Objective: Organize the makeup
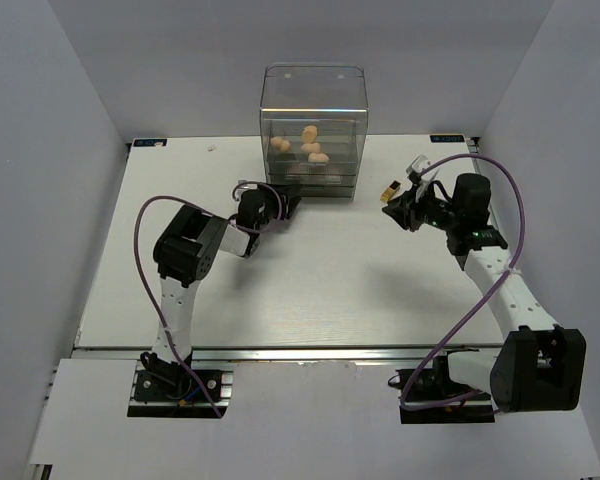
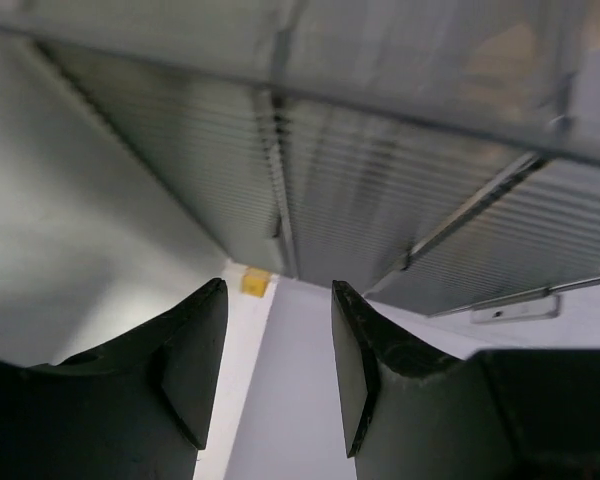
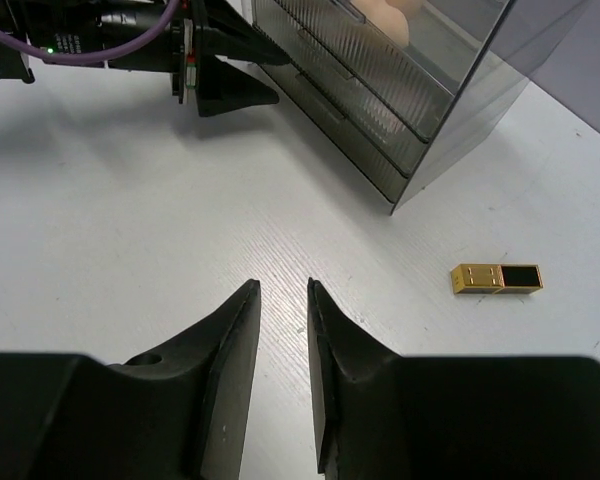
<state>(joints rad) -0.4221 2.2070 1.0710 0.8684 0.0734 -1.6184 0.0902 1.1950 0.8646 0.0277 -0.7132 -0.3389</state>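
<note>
The white worktop (image 1: 310, 290) bore one stray lipstick tube (image 3: 496, 279); sponges (image 1: 310, 148) sat in the drawer box (image 1: 313, 90). Both the left tool (image 2: 278, 360) and right tool (image 3: 283, 370) stood parted, empty.

In the left wrist view the drawer box (image 2: 400, 180) is blurred and runs off the top and side edges (a peach smear (image 2: 508, 48) at top right cannot be named). The right wrist view cuts the sponges (image 3: 388, 12) at its top edge. From above, what lies in the lower drawers (image 1: 315, 179) is too dim to tell.

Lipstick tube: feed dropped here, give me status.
Left pincer open at drawer box front. Right pincer open, empty. Lipstick tube on table beside box. Nothing blocking it.
</note>
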